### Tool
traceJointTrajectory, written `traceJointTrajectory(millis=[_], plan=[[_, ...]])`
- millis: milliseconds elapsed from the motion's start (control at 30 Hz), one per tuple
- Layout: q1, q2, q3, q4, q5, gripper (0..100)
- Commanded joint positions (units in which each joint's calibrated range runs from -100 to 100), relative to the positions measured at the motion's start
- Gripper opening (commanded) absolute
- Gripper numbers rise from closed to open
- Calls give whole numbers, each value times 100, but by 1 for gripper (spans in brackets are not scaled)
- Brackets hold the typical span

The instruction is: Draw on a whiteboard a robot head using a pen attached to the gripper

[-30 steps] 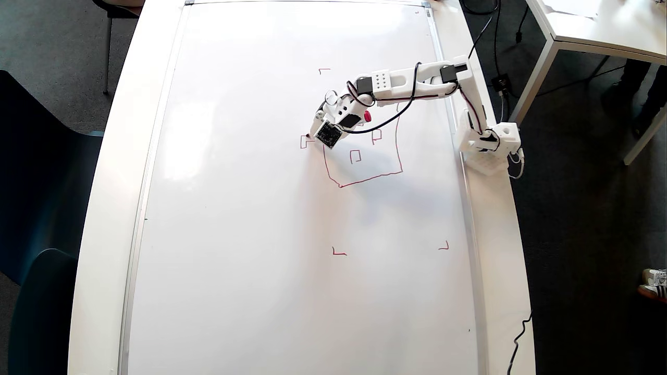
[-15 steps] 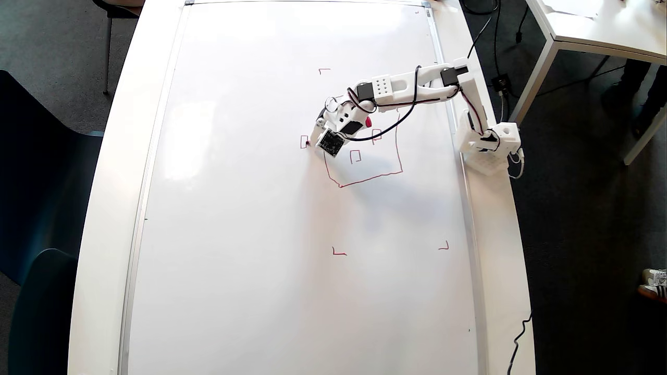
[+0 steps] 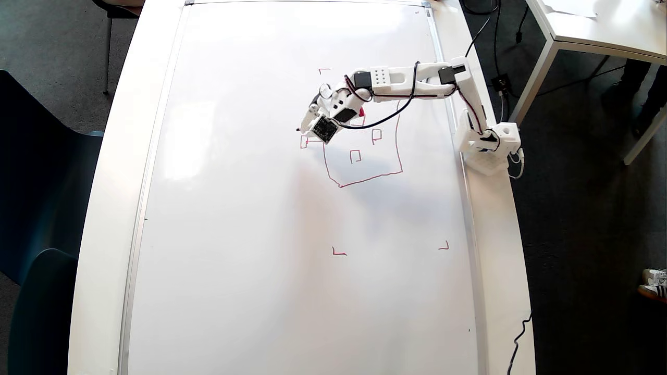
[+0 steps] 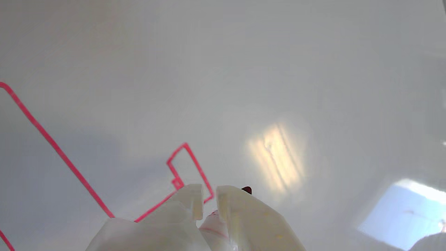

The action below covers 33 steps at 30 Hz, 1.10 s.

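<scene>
The whiteboard (image 3: 250, 234) lies flat and fills most of the overhead view. The robot head (image 3: 370, 178) is a wobbly red rounded square with small squares inside and a small stalked box at its left. My gripper (image 3: 311, 117) hovers over the outline's upper-left part, beside that box. It is shut on the pen, whose red cap (image 3: 361, 111) shows behind the claw. In the wrist view my gripper (image 4: 209, 196) holds the pen's body (image 4: 212, 225) between its jaws. The dark red tip (image 4: 246, 190) sits by the small drawn box (image 4: 197, 165) on the whiteboard (image 4: 244, 69).
The arm's white base (image 3: 490, 148) stands on the table's right edge (image 3: 500, 234). Red corner marks show above (image 3: 324, 69) and below the drawing (image 3: 338, 252) (image 3: 444, 246). Another white table (image 3: 589, 31) stands at the top right. A dark chair (image 3: 36, 208) is at the left.
</scene>
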Motion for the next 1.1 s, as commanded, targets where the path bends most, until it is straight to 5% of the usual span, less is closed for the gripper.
traceJointTrajectory(millis=[0, 1067], plan=[[56, -630, -64, -49, 158, 1], [-151, -6526, 6537, 550, 361, 1]])
